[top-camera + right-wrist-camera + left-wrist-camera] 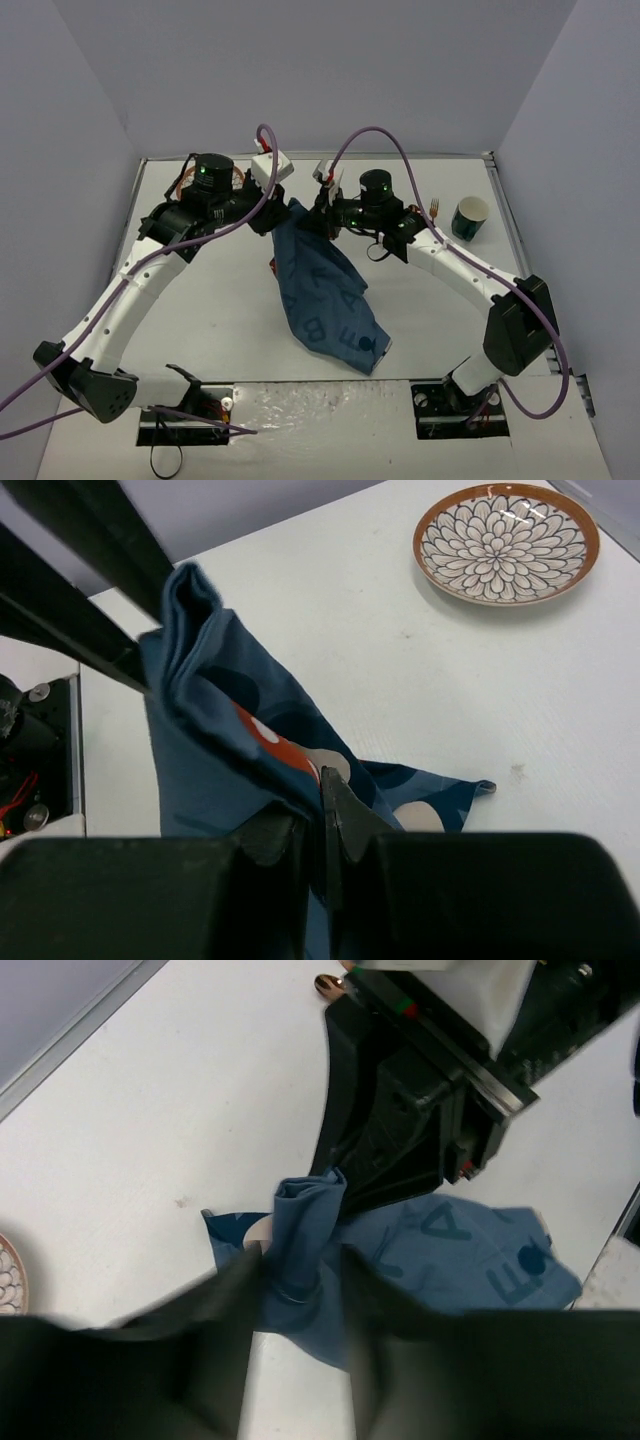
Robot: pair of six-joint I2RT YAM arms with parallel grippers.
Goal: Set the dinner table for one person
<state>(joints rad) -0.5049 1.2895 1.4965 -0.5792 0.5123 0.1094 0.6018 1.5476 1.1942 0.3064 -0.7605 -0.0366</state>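
The dark blue letter-printed placemat (335,300) is bunched at its far end and trails toward the near edge of the white dinner table (230,300). Both grippers hold the raised far end close together. My left gripper (288,207) is shut on a bunched fold of the cloth, seen in the left wrist view (298,1260) with the placemat (450,1245) spread beyond. My right gripper (315,213) is shut on the cloth edge, seen in the right wrist view (322,790) with the placemat (200,710) lifted above it.
A patterned plate (505,542) with an orange rim lies on the table left of the cloth; its edge shows in the left wrist view (6,1275). A green-and-white cup (470,218) and a gold fork (435,208) stand far right.
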